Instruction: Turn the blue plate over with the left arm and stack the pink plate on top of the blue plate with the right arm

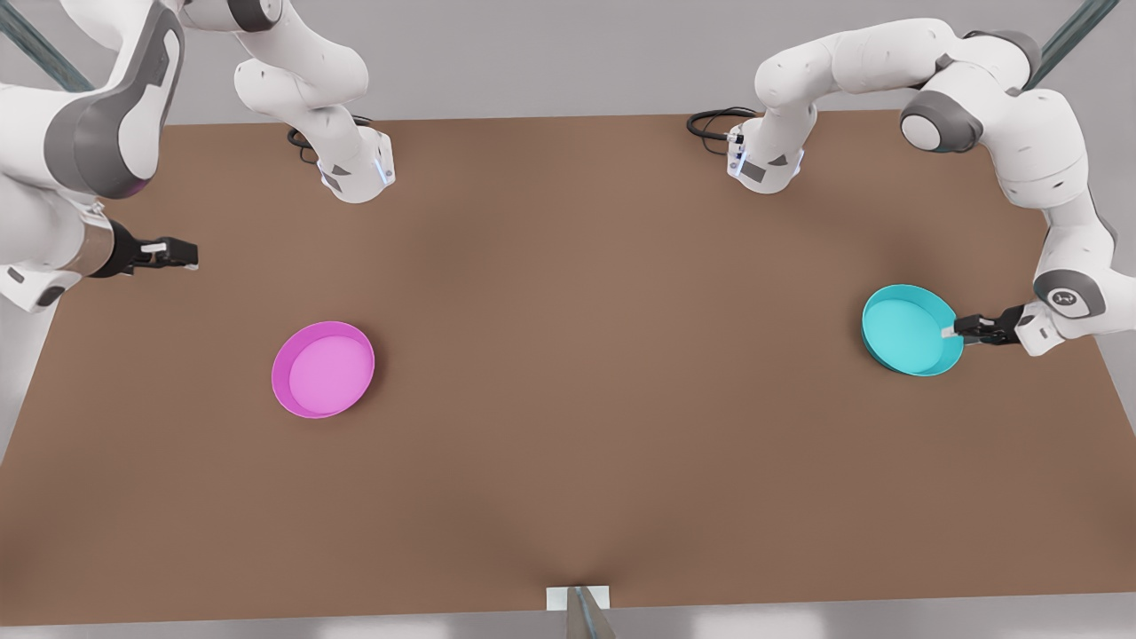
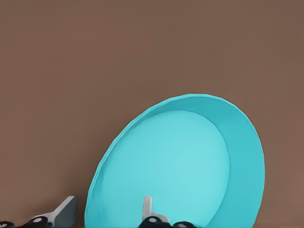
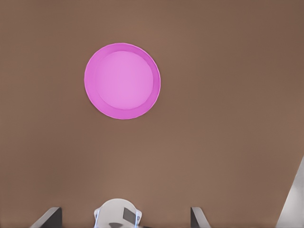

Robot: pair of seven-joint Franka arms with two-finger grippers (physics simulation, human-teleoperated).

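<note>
Two glossy white robot arms with rounded segments and dark grey joint bands. Black grippers (image 1: 177,255) (image 1: 963,327) with pale grey fingertips. Black cables (image 1: 710,122) coil beside each white base at top.

Pink plate (image 1: 323,369) left, blue plate (image 1: 911,330) right

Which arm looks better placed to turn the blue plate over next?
The left arm. Its tool is open around the rim of the blue plate, still flat on the table. The right tool waits open, apart from the pink plate.
</note>
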